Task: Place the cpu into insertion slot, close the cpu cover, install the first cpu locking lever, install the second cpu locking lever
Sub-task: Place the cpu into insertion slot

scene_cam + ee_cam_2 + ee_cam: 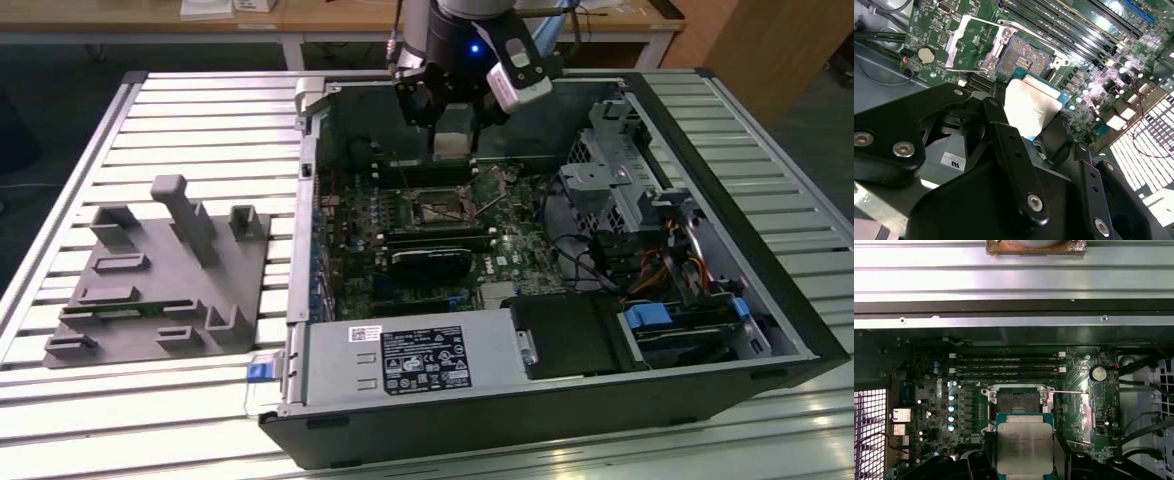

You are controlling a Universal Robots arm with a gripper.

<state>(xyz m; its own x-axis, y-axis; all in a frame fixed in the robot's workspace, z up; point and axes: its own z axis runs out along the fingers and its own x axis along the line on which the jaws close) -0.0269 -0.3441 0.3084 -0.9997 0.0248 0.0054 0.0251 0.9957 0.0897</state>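
Gripper [454, 125] is pinching the cpu [1024, 445] by its edges, hanging above the board near the open insertion slot [1016, 401], not seated yet. Risk imo: if the chip comes down tilted or off-centre it could bend socket pins or catch the metal rim

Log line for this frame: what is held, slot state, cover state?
end effector: gripping cpu | cpu: held above motherboard, not seated | insertion slot: empty, uncovered | cpu cover: open, beside slot
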